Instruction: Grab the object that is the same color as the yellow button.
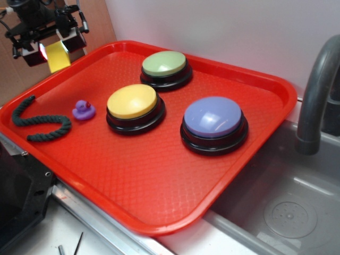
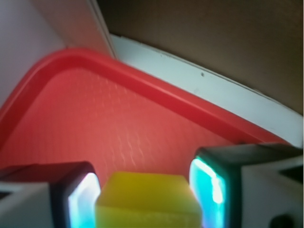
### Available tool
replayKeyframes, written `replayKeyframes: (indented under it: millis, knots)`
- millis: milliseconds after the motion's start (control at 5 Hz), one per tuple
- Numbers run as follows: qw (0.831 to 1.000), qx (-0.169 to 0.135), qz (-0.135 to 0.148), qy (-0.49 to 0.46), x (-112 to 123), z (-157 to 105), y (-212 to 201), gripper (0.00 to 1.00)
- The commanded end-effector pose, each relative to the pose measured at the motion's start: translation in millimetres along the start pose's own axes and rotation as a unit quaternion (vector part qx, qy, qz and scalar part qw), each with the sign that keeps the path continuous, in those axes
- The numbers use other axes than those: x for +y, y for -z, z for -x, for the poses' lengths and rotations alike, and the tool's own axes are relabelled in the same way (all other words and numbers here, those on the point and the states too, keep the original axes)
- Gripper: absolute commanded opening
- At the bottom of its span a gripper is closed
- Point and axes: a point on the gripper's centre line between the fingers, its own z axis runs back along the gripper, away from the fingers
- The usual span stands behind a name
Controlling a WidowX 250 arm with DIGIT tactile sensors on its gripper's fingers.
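Tool [image 1: 53,50] closed around small solid yellow wedge block [image 1: 57,57], raised above red plastic surface [image 1: 159,180], far left corner. Yellow domed button on black base [image 1: 133,102] near centre.

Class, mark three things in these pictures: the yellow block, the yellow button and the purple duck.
yellow block [image 2: 148,199], wrist view, on its top face between the fingers.
yellow button [image 1: 132,101], exterior view, on the middle of its domed top.
purple duck [image 1: 84,111], exterior view, on its body.

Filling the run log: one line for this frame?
phase: lifted | hand: shut on yellow block | held above red tray far-left corner | yellow button: untouched
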Motion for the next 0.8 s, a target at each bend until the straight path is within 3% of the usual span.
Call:
replayKeyframes:
  millis: [0, 200, 400, 600]
  knots:
    - [0.989, 0.030, 0.030, 0.138, -15, 13, -49, 0.00]
    - [0.983, 0.041, -0.001, 0.176, -16, 27, -59, 0.00]
    - [0.979, 0.057, 0.010, 0.196, -11, 32, -82, 0.00]
    - [0.974, 0.050, 0.030, 0.217, -23, 36, -112, 0.00]
